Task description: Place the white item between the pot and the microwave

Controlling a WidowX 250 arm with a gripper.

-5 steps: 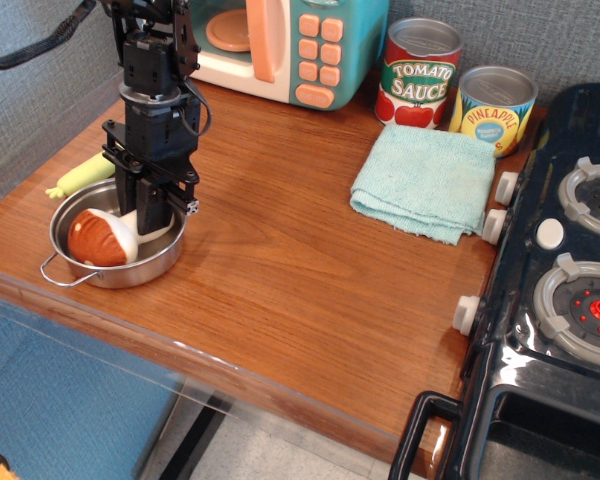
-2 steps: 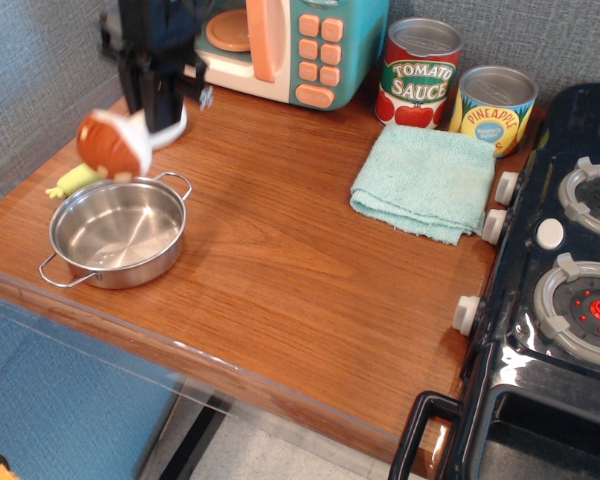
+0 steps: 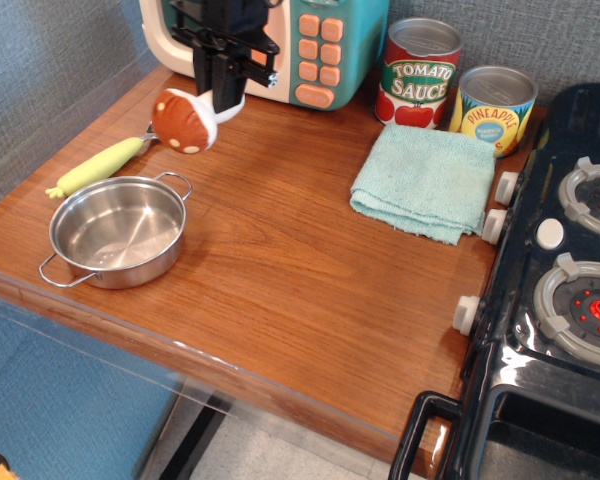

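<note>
My gripper (image 3: 223,95) is shut on the white stem of the toy mushroom (image 3: 187,120) and holds it in the air in front of the microwave (image 3: 320,50), its brown-orange cap pointing left and down. The steel pot (image 3: 117,232) stands empty near the table's front left edge, below and left of the mushroom. The arm hides part of the microwave's door.
A utensil with a yellow-green handle lies left of the pot's far side. A light-blue cloth (image 3: 427,181) lies at the right, with a tomato sauce can (image 3: 417,72) and a pineapple can (image 3: 492,107) behind it. A black toy stove (image 3: 565,290) fills the right edge.
The gripper has lifted the mushroom out of the pot and carried it up and to the right, toward the microwave. The pot now stands empty.
</note>
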